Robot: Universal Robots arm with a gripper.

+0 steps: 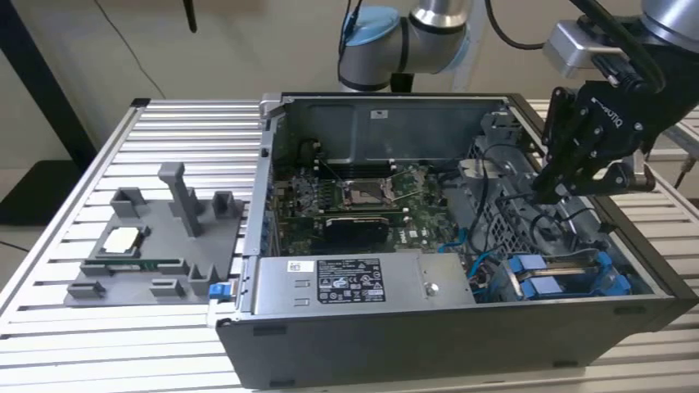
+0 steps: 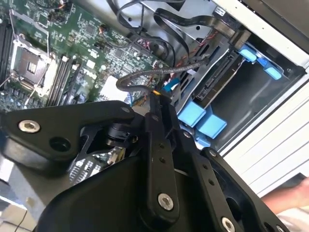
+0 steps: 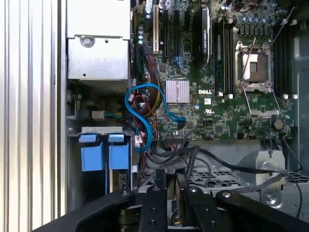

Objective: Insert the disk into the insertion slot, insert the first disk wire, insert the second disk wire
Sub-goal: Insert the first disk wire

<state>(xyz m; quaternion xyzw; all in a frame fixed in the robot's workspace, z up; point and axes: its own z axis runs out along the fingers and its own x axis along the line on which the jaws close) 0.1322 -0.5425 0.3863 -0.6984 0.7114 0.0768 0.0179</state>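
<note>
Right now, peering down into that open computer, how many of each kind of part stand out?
Silver power-supply box: 1
Processor socket: 1
Silver heatsink: 1
Bright blue looped cable: 1
Big blue pull tabs: 2
Total: 6

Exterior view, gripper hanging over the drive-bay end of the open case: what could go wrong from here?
1. Loose black cables crowd the gripper; a move could snag or tug them.
2. The blue cable loop hangs beside the insertion slot and might get caught too.
3. The motherboard lies close by; a swing could hit it.
</note>
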